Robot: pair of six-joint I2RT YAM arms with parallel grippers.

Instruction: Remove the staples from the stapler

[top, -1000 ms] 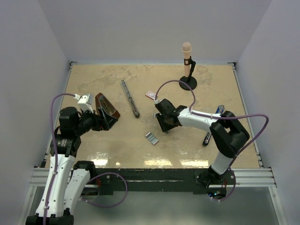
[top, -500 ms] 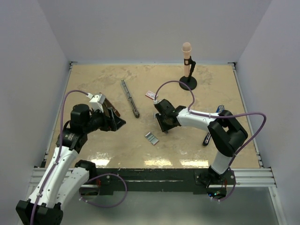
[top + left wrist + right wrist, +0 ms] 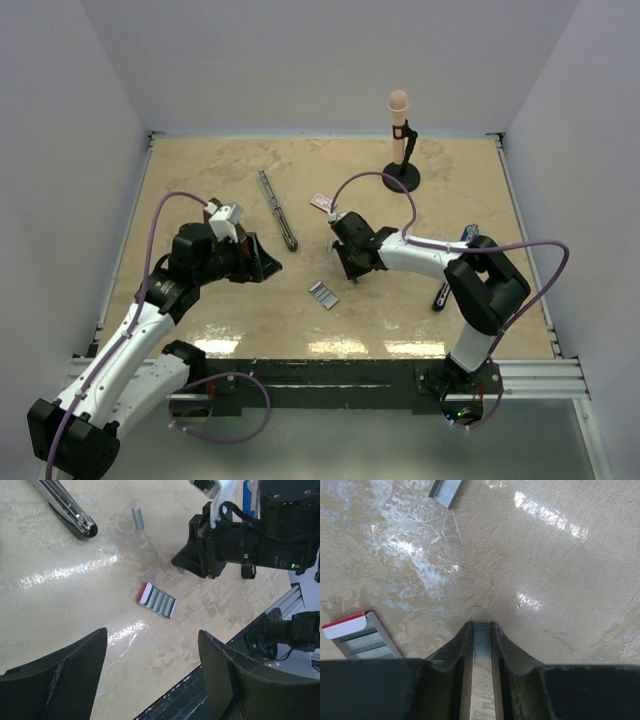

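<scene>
Right wrist view: right jaws clenched on the staples; left jaws released

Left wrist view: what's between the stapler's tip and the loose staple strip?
Nothing. Only bare tabletop separates the stapler from the staple strip, clearest in the left wrist view. The red-and-white box lies lower in frame, off that line.

Two staple strips, one stapler, one microphone, one open staple box, two robot arms.
</scene>
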